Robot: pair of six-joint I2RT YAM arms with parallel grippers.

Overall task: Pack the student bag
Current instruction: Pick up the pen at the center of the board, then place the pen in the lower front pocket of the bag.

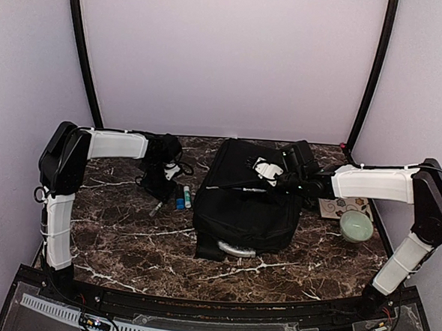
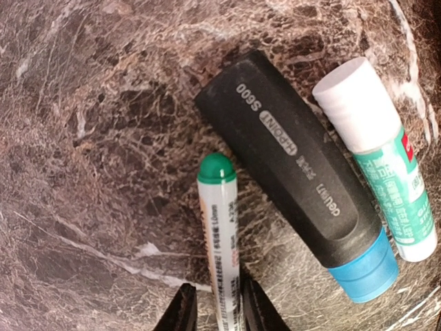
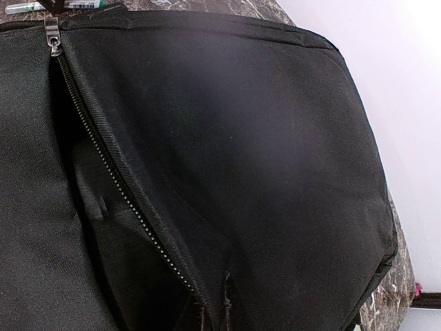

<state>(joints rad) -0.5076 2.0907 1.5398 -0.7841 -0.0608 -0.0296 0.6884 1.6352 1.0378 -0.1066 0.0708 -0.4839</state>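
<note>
- one black fabric student bag (image 1: 241, 204), right gripper (image 3: 215, 307) clamped on its flap.
- left: one glue stick (image 2: 375, 148), one black marker (image 2: 293, 169), one green-capped marker (image 2: 219, 227) straddled by left gripper (image 2: 219, 314), grip unclear.

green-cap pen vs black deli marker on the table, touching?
Apart. Left wrist view shows a strip of tabletop between the green-capped pen and the black marker all along.
</note>
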